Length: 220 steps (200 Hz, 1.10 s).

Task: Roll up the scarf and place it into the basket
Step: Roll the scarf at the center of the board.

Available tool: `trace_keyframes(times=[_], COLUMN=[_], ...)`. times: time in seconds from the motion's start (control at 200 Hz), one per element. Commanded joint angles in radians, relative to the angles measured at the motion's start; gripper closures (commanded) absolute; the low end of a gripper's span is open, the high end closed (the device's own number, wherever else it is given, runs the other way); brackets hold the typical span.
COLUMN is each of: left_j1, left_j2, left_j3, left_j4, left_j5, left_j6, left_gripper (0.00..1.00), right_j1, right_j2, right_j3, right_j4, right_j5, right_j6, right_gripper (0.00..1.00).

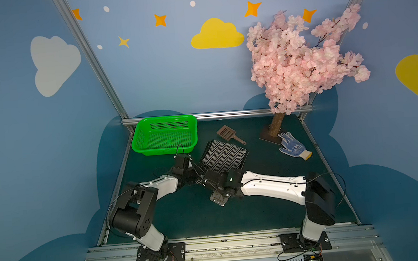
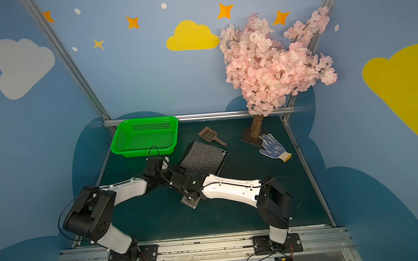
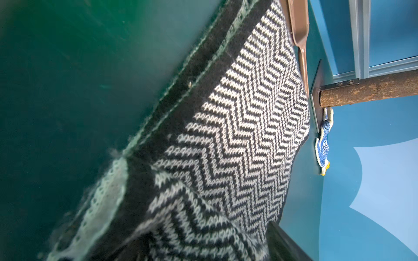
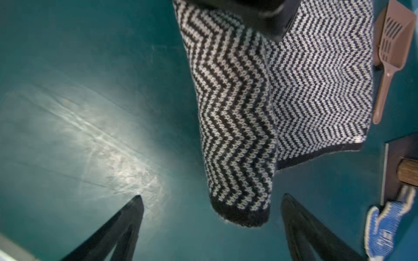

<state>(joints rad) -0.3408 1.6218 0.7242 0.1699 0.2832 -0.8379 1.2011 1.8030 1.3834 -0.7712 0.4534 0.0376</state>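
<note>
You've got the scarf [image 1: 224, 156] lying zigzag side up on the green mat [image 1: 184, 219], just beside the basket [image 1: 163, 150] and outside it. Its near end is curled over into a loose tube. Your right gripper [image 4: 211, 196] straddles that tube's tip, fingers [image 4: 300, 226] spread wide, touching nothing. Your left gripper [image 1: 194, 171] sits at the tube's other end, mostly hidden, so you can't tell whether it's gripping or gaping. The brown scoop [image 1: 227, 132] lies just beyond the scarf's far edge
</note>
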Motion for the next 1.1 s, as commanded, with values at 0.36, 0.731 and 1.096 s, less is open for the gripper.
trace_keyframes(times=[0.36, 0.731, 1.096], left_j1=[0.008, 0.071, 0.139], left_j2=[0.039, -0.005, -0.219], left_j3=[-0.009, -0.024, -0.044], left_j4=[-0.115, -0.136, -0.228], left_j5=[0.032, 0.068, 0.034], left_j6=[-0.006, -0.006, 0.008], left_gripper=[0.18, 0.18, 0.15], right_j1=[-0.004, -0.116, -0.254], right_j2=[0.186, 0.230, 0.063], right_j3=[-0.028, -0.075, -0.039], right_j4=[0.065, 0.113, 0.085], right_j5=[0.149, -0.113, -0.771], right_j6=[-0.113, -0.107, -0.045], right_gripper=[0.21, 0.72, 0.89])
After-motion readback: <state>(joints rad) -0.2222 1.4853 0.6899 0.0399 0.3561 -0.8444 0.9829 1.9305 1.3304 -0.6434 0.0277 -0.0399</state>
